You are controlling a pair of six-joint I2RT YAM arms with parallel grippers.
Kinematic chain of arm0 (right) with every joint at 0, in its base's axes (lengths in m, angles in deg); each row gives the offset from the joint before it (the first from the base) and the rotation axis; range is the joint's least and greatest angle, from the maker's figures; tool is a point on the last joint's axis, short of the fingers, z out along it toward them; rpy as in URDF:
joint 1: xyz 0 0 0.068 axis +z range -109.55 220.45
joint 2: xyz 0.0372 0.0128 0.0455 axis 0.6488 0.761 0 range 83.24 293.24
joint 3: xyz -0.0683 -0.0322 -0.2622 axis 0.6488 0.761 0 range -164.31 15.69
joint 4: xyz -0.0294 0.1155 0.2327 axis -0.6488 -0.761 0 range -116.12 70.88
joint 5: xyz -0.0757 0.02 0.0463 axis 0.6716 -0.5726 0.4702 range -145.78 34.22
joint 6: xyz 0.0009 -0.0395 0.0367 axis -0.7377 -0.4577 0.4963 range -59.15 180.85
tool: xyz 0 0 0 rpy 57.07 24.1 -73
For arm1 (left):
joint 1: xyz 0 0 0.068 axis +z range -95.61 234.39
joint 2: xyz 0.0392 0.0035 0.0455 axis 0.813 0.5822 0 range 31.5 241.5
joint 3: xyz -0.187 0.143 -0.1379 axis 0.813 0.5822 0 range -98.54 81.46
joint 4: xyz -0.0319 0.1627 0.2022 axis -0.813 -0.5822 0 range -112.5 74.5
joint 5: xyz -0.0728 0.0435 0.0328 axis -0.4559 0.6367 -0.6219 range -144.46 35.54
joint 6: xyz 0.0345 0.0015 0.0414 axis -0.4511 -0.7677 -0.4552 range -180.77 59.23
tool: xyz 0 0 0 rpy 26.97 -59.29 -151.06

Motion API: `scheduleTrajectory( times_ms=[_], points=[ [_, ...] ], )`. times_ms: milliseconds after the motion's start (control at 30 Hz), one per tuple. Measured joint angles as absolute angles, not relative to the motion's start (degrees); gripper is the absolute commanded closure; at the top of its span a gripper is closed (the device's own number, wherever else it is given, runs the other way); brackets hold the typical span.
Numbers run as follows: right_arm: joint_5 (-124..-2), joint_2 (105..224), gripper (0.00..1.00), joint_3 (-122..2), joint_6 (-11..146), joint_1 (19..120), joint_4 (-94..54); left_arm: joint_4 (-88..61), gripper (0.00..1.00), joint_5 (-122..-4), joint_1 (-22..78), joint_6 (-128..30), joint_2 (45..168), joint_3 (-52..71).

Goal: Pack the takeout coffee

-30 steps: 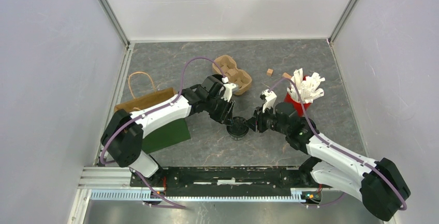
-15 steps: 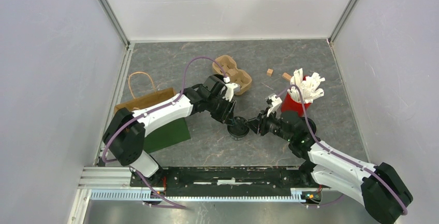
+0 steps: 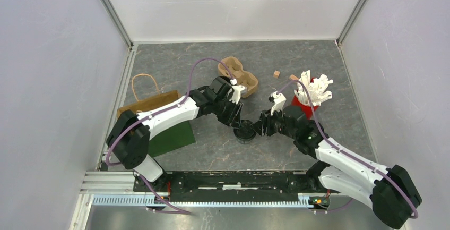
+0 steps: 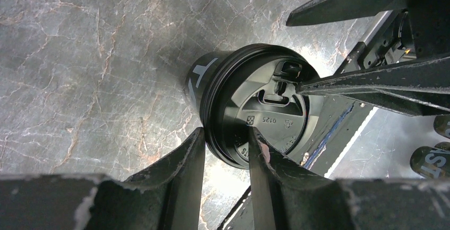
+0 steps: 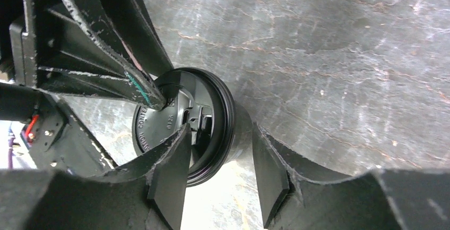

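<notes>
Where the takeout coffee point(image 3: 245, 132) stands: mid-worktop point(image 3: 212, 153), upright with the lid point(image 4: 270, 113) on, directly between the two arms.
Left pincer point(image 4: 225, 137): clamped on the cup's rim at its left side, one finger outside the wall, the other bearing on the lid top.
Right pincer point(image 5: 222, 130): jaws apart, straddling the rim at the right side; one finger tip lies over the lid, and the outer finger shows a gap to the cup wall.
Paper bag point(image 3: 151, 101): lying flat at the left edge, handle toward the far side, well apart from the cup.
Pulp carrier tray point(image 3: 240, 76): far of the cup, wells up, nothing in them.
Red cup of white sticks point(image 3: 303, 108): right of centre, beside the right arm.
Step in hand (judged): the left arm alone grips the cup and the right arm gives no hold; packing not yet done.
Next move calls for (judged): the right fingers to draw clear to the right first, then a level lift by the left arm, since a rim pinch may pop the lid.
Cup's base: rests on the worktop.
</notes>
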State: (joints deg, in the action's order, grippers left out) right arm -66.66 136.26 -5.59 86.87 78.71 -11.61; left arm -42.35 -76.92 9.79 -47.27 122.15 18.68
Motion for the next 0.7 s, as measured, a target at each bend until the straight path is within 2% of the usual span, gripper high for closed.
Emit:
scheduleTrajectory(
  times_ms=[100,167,700],
  points=[
    [-66.15,136.58,0.39,-9.09,85.80,78.69,-17.97,-42.14,0.59,-77.03,9.45,-47.25,122.76,18.13],
    [-66.26,136.58,0.38,-10.14,85.58,78.71,-20.20,-41.94,0.59,-77.01,9.18,-47.25,122.96,17.98],
    [-70.79,137.31,0.53,-10.09,86.56,78.67,-22.50,-41.72,0.59,-76.85,8.57,-47.21,123.39,17.54]
  ],
)
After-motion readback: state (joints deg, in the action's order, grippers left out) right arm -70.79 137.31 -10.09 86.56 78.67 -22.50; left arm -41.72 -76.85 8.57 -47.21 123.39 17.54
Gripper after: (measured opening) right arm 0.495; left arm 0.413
